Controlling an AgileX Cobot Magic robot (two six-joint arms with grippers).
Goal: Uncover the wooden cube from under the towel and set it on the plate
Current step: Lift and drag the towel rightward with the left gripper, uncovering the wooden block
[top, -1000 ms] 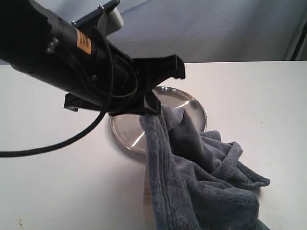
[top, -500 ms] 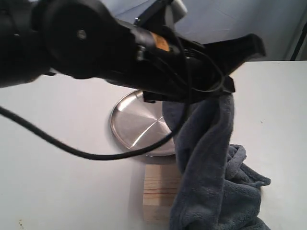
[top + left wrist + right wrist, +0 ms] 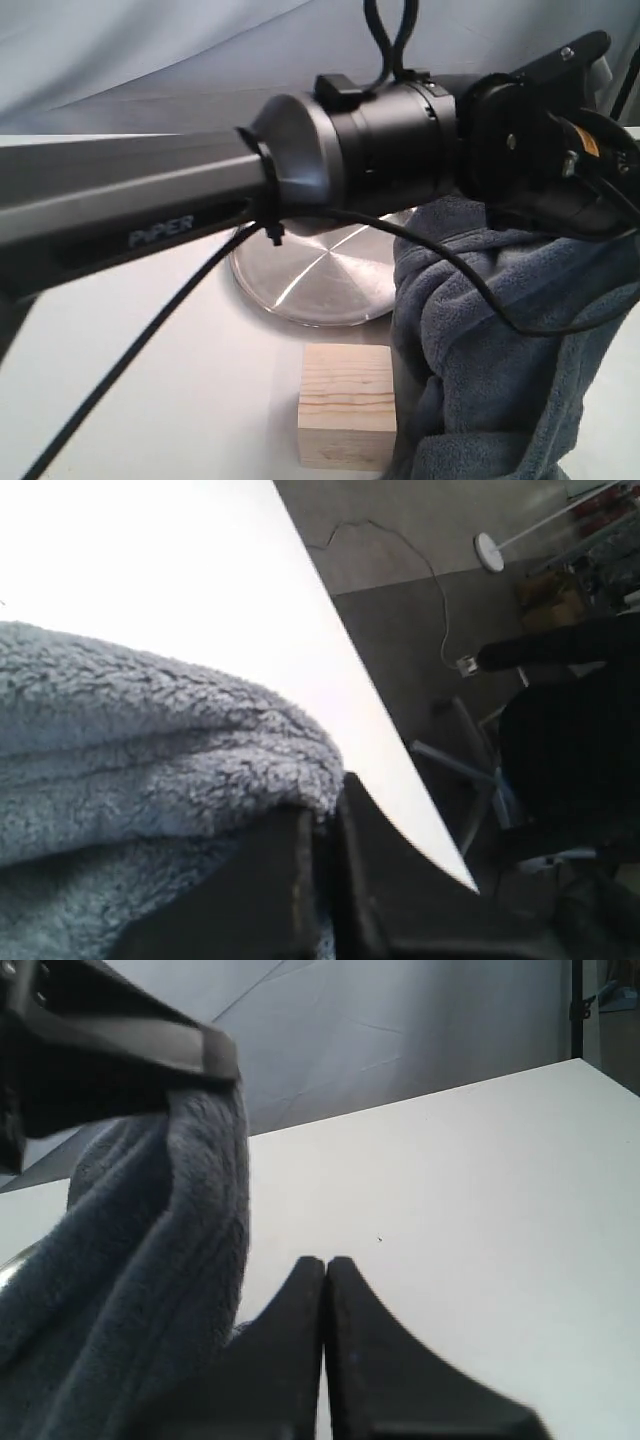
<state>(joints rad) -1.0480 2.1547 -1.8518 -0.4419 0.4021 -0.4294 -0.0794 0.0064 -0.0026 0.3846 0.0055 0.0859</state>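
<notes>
White table [image 3: 150, 400], left claw [image 3: 325, 810] clamped on the hanging towel [image 3: 500, 340], right claw [image 3: 325, 1280] closed and empty — a fold just beside the cube [image 3: 347, 405] could drag it.

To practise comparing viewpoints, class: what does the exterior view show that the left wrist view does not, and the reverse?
Only the exterior view shows the wooden cube, uncovered on the table in front of the plate, and the long left arm reaching across above them. Only the left wrist view shows the left gripper closed on the towel, plus the table's edge with the floor and a cable beyond. Both show the blue-grey towel and the white table.
</notes>
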